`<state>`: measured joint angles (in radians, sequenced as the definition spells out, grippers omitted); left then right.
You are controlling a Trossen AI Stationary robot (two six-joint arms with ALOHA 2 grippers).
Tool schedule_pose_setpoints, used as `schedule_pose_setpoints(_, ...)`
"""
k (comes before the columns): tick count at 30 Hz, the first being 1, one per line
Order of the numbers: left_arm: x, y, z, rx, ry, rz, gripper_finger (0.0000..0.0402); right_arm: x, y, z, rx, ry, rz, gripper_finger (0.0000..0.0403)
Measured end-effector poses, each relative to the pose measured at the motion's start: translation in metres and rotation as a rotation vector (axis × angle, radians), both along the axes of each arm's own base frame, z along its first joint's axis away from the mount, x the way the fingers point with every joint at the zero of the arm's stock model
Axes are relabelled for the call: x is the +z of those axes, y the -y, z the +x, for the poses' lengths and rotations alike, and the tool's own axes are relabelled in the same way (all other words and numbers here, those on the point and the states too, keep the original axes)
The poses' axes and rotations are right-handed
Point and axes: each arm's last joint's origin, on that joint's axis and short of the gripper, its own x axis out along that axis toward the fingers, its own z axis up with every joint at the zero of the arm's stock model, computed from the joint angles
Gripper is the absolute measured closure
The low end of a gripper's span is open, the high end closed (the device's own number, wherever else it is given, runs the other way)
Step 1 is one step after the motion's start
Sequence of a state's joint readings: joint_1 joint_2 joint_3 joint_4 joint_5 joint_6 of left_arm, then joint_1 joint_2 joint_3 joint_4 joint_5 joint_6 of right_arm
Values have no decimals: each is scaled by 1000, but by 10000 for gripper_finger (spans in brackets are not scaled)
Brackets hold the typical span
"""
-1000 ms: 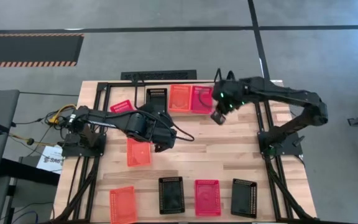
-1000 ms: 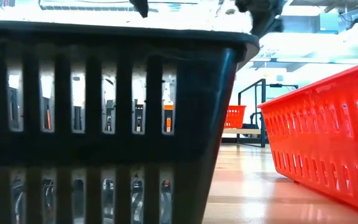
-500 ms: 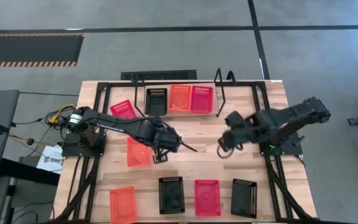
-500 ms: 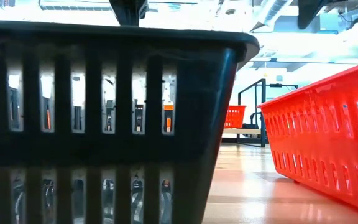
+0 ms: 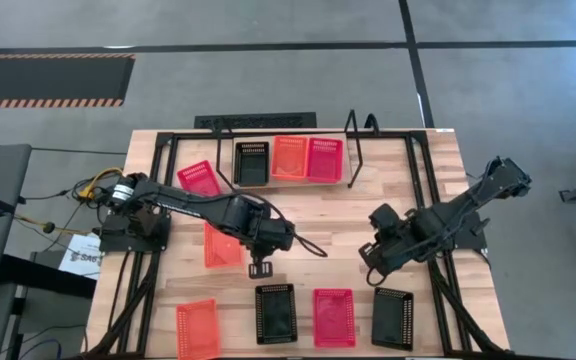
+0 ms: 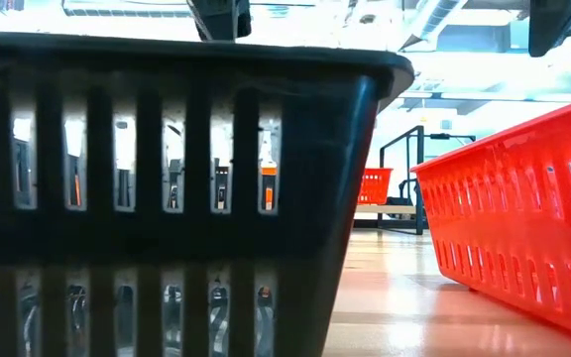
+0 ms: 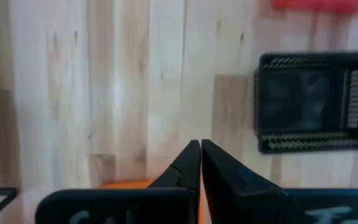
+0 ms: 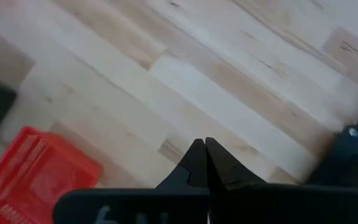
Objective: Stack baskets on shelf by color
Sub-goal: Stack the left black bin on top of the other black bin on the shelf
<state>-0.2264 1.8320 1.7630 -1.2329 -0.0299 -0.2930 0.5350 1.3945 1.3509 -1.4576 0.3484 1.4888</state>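
Baskets, none gripped: left gripper (image 5: pixel 259 268) fingers pressed together, empty, hovering over bare wood just above the front-row black basket (image 5: pixel 275 314), beside the loose orange basket (image 5: pixel 222 244) mid-table. In the left wrist view the fingertips (image 7: pixel 199 153) meet, and that black basket (image 7: pixel 316 102) lies ahead. Right gripper (image 5: pixel 372 272) also clenched on nothing, over the table between the front red-pink basket (image 5: pixel 334 317) and the right black basket (image 5: pixel 393 317). Right wrist view shows a red-pink basket corner (image 8: pixel 33 174) near its closed tips. Shelf (image 5: pixel 290 125) at the table's far edge holds a black (image 5: pixel 251 163), an orange (image 5: pixel 289 158) and a red-pink basket (image 5: pixel 324 159) side by side. Another red-pink basket (image 5: pixel 199 178) sits tilted to the shelf's left; an orange one (image 5: pixel 197 329) is at front left.
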Motion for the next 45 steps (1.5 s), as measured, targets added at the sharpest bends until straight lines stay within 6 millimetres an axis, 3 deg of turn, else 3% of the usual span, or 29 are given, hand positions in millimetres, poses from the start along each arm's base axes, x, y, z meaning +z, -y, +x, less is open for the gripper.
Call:
schedule_pose_setpoints(8,-10,17,11,29,47,-30,387,1,-10,2,169,38,-24,402)
schedule_pose_setpoints(21,-55,59,22,-114,-66,-35,261,2,-20,-4,259,43,-56,402)
schedule_pose_setpoints(28,-91,79,31,-128,-156,-98,260,2,-21,-4,279,39,-60,402)
schedule_pose_setpoints(33,-116,81,35,-91,-232,-80,261,2,-21,-4,282,40,-60,402)
schedule_pose_setpoints(45,-110,67,44,7,-196,-108,262,2,-21,-4,288,40,-61,402)
